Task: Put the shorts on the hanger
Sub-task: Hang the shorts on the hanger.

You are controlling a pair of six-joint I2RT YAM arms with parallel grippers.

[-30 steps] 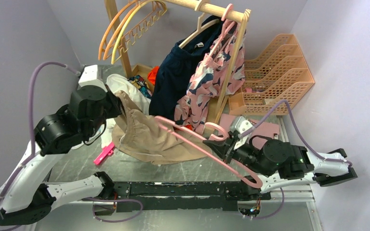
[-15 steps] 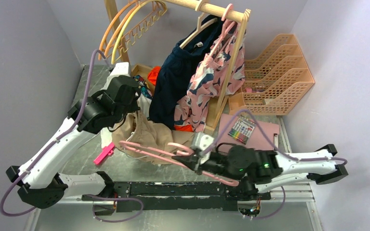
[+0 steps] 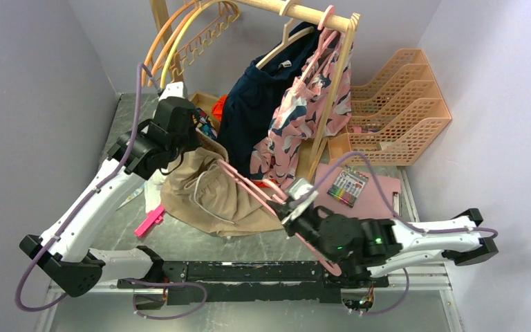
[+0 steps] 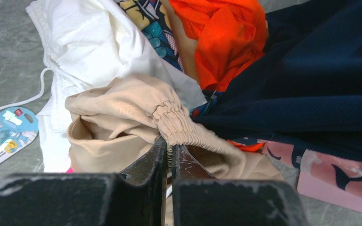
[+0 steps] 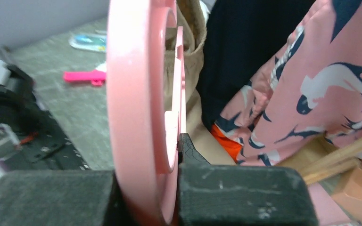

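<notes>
The tan shorts (image 3: pixel 204 200) lie heaped on the table with the waistband lifted at the back. My left gripper (image 3: pixel 195 142) is shut on that gathered elastic waistband (image 4: pixel 181 129), which is pinched between the black fingers (image 4: pixel 156 157). The pink hanger (image 3: pixel 249 187) slants from the raised waistband down toward the table's near edge. My right gripper (image 3: pixel 289 207) is shut on it near the middle. In the right wrist view the hanger (image 5: pixel 134 94) stands edge-on in the gripper (image 5: pixel 176 141), with tan fabric (image 5: pixel 191 28) behind its far end. Whether the hanger's end is inside the shorts cannot be told.
A wooden rack at the back carries a navy garment (image 3: pixel 256 111), a patterned pink garment (image 3: pixel 304 114) and orange and yellow hangers (image 3: pixel 180 41). Peach file trays (image 3: pixel 394 111) and a pink board with markers (image 3: pixel 349 185) sit right. A pink clip (image 3: pixel 150 221) lies left; white (image 4: pixel 89 37) and orange (image 4: pixel 226 37) clothes lie behind.
My left arm has moved down, lowering the waistband. My right gripper has moved the slanting hanger a little lower, its far end at the raised waistband.
</notes>
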